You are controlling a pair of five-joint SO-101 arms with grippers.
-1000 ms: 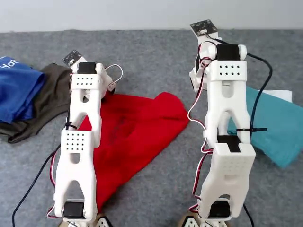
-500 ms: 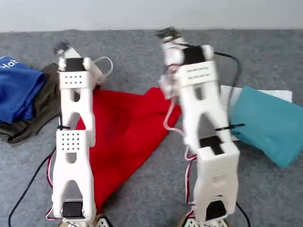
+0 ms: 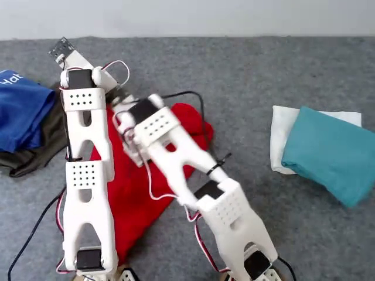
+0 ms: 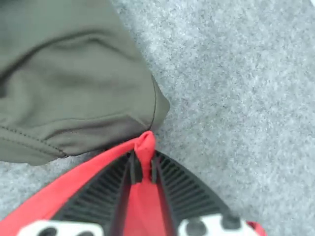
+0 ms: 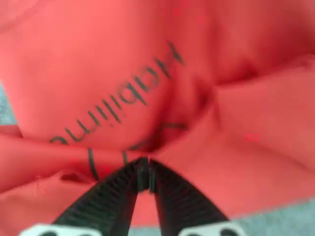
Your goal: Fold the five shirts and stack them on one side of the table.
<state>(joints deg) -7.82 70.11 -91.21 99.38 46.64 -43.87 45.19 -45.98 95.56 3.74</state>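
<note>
A red shirt (image 3: 136, 193) lies half folded on the grey table between the two arms. My left gripper (image 4: 143, 167) is shut on a corner of the red shirt (image 4: 145, 142), right beside the olive shirt (image 4: 69, 78). My right gripper (image 5: 143, 178) is shut on a fold of the red shirt (image 5: 123, 88), over its printed side. In the high view the right arm (image 3: 176, 152) leans left across the shirt, its wrist close to the left arm (image 3: 82, 134). A blue shirt (image 3: 20, 114) lies on the olive shirt (image 3: 35, 149) at the far left.
A folded teal shirt (image 3: 328, 152) rests on a folded white shirt (image 3: 281, 134) at the right side of the table. Bare grey table (image 3: 234, 76) stretches between the red shirt and that stack, and along the back.
The right arm has swung far to the left, reaching over the red shirt toward the left arm. The left arm has moved back and left with its corner.
</note>
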